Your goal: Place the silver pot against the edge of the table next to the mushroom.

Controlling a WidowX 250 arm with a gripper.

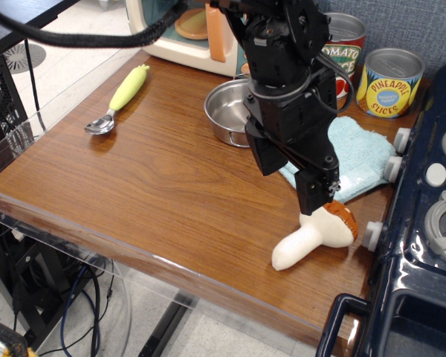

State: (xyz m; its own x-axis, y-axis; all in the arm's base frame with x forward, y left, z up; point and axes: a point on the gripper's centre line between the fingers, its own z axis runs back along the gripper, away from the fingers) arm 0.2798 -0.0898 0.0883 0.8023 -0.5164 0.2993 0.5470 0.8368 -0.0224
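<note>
Gripper (323,199) low over the mushroom (312,239), jaw state unclear.
Brown wood table (149,193) with clear rim; pot (229,111) behind the mushroom, far from the front edge; pale floor below.

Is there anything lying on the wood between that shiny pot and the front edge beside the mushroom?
Nothing visible: bare table lies between the silver pot and the edge left of the mushroom.
</note>
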